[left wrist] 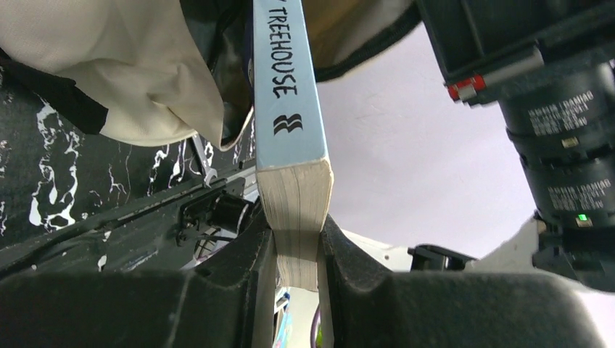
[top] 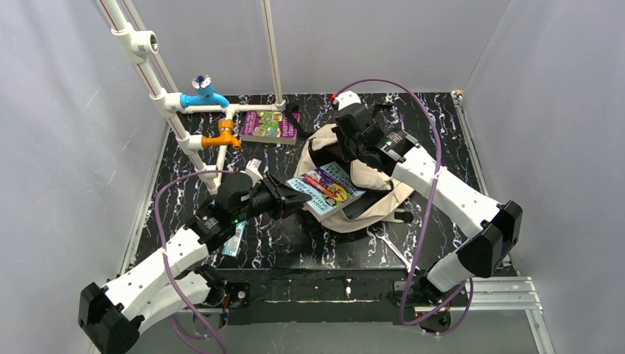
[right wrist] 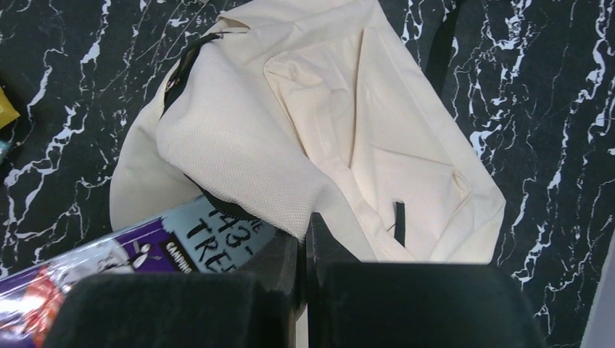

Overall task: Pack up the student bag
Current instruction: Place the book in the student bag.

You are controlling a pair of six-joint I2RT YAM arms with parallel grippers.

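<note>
Black marbled table: left gripper clamps the book; right gripper, at its one o'clock, pinches the bag by its rim. Slipping fabric could block entry.

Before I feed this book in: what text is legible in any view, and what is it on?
"TREEHOUSE": spine of the blue book clamped in the left pincer.
"43-" above "TRE": the same book's cover in the right wrist view, the rest cut off by the student bag flap and the right pincer.
The purple book at the back: title too blurred.
The motor labels on the arm: too small to read.
</note>
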